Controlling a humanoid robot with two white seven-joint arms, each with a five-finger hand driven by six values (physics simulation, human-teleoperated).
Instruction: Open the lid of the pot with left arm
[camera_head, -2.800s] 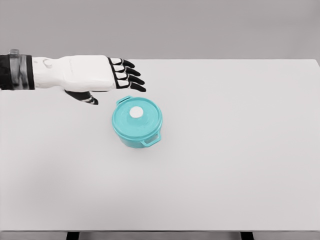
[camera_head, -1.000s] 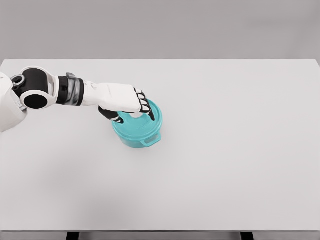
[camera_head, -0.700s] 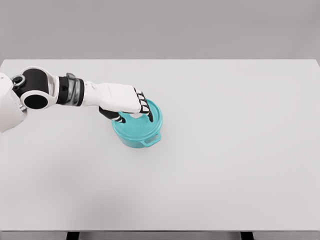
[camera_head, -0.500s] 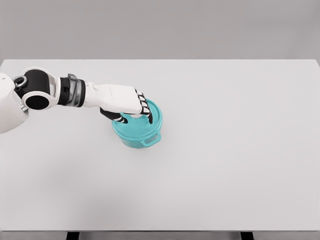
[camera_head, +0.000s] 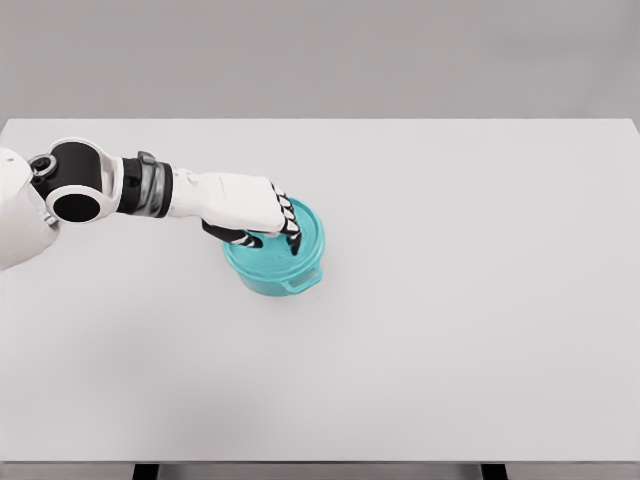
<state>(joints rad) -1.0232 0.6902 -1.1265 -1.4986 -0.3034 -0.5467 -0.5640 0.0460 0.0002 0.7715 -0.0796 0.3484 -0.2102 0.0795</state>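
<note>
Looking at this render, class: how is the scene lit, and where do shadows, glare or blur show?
Head view: lighting is soft and even, with no glare on the table; only a faint shadow sits under the pot and left hand; edges look slightly soft all over, with no part more blurred than the rest.

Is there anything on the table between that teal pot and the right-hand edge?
No. In the head view, the white table is bare from the pot to its right edge.
</note>
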